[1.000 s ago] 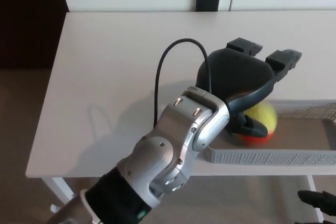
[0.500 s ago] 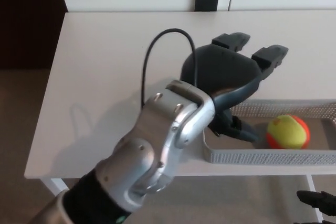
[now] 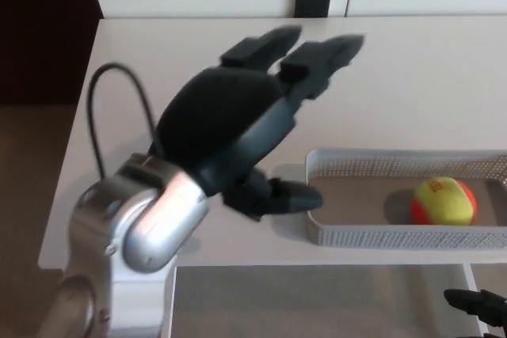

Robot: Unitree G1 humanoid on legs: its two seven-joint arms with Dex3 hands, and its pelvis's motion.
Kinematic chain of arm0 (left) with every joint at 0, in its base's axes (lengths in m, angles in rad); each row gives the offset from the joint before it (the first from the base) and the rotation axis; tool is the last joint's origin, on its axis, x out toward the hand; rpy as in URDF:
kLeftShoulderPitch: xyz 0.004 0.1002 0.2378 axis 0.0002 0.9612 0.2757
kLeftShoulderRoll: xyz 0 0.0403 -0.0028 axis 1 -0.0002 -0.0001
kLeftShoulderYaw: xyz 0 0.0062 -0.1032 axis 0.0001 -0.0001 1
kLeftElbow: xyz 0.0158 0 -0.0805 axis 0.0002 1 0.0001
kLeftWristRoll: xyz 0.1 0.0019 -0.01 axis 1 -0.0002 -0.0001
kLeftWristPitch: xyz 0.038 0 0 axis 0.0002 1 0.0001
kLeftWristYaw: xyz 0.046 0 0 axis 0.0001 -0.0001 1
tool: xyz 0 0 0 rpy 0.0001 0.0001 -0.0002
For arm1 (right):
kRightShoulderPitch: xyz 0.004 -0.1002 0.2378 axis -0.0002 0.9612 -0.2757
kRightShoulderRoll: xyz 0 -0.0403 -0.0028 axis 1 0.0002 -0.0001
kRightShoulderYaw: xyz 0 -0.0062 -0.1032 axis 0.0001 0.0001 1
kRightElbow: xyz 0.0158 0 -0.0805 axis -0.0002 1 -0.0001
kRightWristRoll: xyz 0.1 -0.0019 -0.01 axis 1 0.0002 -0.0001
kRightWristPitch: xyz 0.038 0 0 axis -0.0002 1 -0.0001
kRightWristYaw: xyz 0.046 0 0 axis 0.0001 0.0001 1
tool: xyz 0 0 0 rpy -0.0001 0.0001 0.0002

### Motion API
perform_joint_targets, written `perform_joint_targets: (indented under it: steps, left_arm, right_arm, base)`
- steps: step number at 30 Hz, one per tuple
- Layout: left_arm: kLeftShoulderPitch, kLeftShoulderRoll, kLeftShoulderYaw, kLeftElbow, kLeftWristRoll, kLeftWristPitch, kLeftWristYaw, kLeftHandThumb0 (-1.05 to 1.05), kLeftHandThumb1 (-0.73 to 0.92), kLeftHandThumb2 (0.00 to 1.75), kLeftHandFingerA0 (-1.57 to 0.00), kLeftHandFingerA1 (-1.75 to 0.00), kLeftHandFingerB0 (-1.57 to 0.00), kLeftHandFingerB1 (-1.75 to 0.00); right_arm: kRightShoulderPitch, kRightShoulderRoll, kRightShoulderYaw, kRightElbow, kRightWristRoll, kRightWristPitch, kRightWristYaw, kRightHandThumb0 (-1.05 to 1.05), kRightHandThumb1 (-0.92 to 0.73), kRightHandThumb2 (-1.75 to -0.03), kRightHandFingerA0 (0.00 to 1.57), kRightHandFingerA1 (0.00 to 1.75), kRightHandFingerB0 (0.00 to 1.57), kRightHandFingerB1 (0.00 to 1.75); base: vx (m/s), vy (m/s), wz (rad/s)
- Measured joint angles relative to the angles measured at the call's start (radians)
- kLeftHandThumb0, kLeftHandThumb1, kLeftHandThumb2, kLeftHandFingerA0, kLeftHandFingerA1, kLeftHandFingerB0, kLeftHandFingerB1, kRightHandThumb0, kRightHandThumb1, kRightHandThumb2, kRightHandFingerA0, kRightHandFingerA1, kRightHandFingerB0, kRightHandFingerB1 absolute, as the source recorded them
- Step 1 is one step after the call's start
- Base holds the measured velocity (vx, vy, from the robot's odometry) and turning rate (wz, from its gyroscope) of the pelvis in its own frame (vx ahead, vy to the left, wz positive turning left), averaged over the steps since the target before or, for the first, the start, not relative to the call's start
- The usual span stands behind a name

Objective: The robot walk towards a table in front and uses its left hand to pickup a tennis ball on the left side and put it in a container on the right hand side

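Lying in the tray [image 3: 396, 237] at the desk's [image 3: 158, 61] right, the ball [image 3: 442, 200] looks delivered, while the left hand [image 3: 238, 128] hangs beside it, spread and empty, so the arm's retreat seems next.

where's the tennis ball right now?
Head view: the tennis ball lies inside the grey mesh tray on the right side of the table, toward the tray's right end. The open left hand is off to its left, not touching it.
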Motion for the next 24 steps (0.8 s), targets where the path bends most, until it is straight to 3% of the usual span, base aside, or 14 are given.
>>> perform_joint_targets:
  steps: [1,6,10,11,13,14,15,16,19,20,21,22,23,24]
  left_arm:
    - [0.036,0.001,0.017,-0.005,-0.020,-0.002,-0.004,-0.91,0.55,0.58,-0.23,-0.31,-0.23,-0.32]
    - [0.200,0.002,0.099,-0.008,-0.110,-0.005,-0.038,-0.90,0.70,0.62,-0.16,-0.31,-0.18,-0.32]
    - [0.345,0.007,0.201,0.006,-0.191,-0.005,-0.088,-0.85,0.68,0.61,-0.20,-0.34,-0.24,-0.29]
    - [0.385,0.011,0.230,0.009,-0.212,-0.005,-0.101,-0.85,0.54,0.58,-0.19,-0.30,-0.23,-0.30]
    - [0.455,0.024,0.282,0.021,-0.252,-0.005,-0.127,-0.78,0.51,0.57,-0.17,-0.31,-0.22,-0.30]
    - [0.483,0.029,0.305,0.027,-0.269,-0.005,-0.138,-0.66,0.39,0.73,-0.17,-0.44,-0.22,-0.41]
    - [0.517,0.036,0.332,0.035,-0.289,-0.005,-0.151,-0.66,0.39,0.73,-0.17,-0.44,-0.22,-0.41]
    - [0.557,0.043,0.364,0.045,-0.316,-0.005,-0.169,-0.61,0.43,0.55,-0.29,-0.35,-0.35,-0.34]
    - [0.635,0.064,0.425,0.078,-0.372,-0.005,-0.212,-0.65,0.40,0.60,-0.32,-0.34,-0.37,-0.37]
    - [0.656,0.073,0.442,0.091,-0.390,-0.005,-0.227,-0.55,0.41,0.54,-0.33,-0.36,-0.36,-0.33]
    - [0.668,0.077,0.451,0.099,-0.401,-0.005,-0.237,-0.51,0.41,0.53,-0.38,-0.37,-0.39,-0.33]
    - [0.687,0.085,0.465,0.117,-0.421,-0.005,-0.254,-0.51,0.41,0.53,-0.38,-0.37,-0.39,-0.33]
    - [0.705,0.097,0.479,0.143,-0.444,-0.005,-0.277,-0.48,0.38,0.53,-0.39,-0.39,-0.40,-0.33]
    - [0.720,0.108,0.491,0.166,-0.463,-0.005,-0.298,-0.48,0.38,0.53,-0.39,-0.39,-0.40,-0.33]
  right_arm:
    - [0.000,0.000,0.000,0.000,0.000,0.000,0.000,-0.33,-0.55,-0.57,0.62,0.44,0.37,0.36]
    - [0.000,0.000,0.001,0.001,0.000,0.000,0.000,-0.31,-0.56,-0.57,0.61,0.45,0.37,0.36]
    - [0.000,0.000,0.001,0.006,-0.001,0.000,0.000,-0.33,-0.57,-0.58,0.62,0.46,0.37,0.36]
    - [0.000,0.000,0.001,0.007,-0.001,0.000,0.000,-0.33,-0.57,-0.57,0.60,0.45,0.36,0.36]
    - [0.001,0.000,0.001,0.010,-0.001,0.000,0.000,-0.33,-0.57,-0.58,0.60,0.45,0.35,0.36]
    - [0.002,0.000,0.001,0.011,-0.001,0.000,0.000,-0.32,-0.58,-0.58,0.62,0.45,0.36,0.36]
    - [0.003,0.000,0.000,0.013,-0.001,0.000,0.000,-0.32,-0.58,-0.58,0.62,0.45,0.36,0.36]
    - [0.004,0.000,0.001,0.015,-0.001,0.000,0.000,-0.41,-0.46,-0.73,0.58,0.55,0.31,0.46]
    - [0.007,0.000,0.000,0.025,-0.002,0.000,0.000,-0.33,-0.57,-0.57,0.63,0.46,0.35,0.36]
    - [0.008,0.000,0.000,0.030,-0.002,0.000,0.000,-0.40,-0.46,-0.74,0.57,0.57,0.30,0.46]
    - [0.009,0.000,0.000,0.032,-0.002,0.000,0.000,-0.33,-0.58,-0.58,0.63,0.46,0.35,0.36]
    - [0.010,0.000,0.000,0.037,-0.002,0.000,0.000,-0.33,-0.58,-0.58,0.63,0.46,0.35,0.36]
    - [0.011,0.000,0.000,0.043,-0.002,-0.001,0.000,-0.39,-0.46,-0.74,0.57,0.56,0.30,0.46]
    - [0.013,0.000,-0.001,0.048,-0.002,-0.001,0.000,-0.39,-0.46,-0.74,0.57,0.56,0.30,0.46]
  base:
    - [0.00,0.000,0.00]
    - [0.00,0.000,0.00]
    - [0.00,0.000,0.00]
    - [0.00,0.000,0.00]
    - [0.00,0.000,0.00]
    - [0.00,0.000,0.00]
    - [0.00,0.000,0.00]
    - [0.00,0.000,0.00]
    - [0.00,0.000,0.00]
    - [0.00,0.000,0.00]
    - [0.00,0.000,0.00]
    - [0.00,0.000,0.00]
    - [0.00,0.000,0.00]
    - [0.00,0.000,0.00]
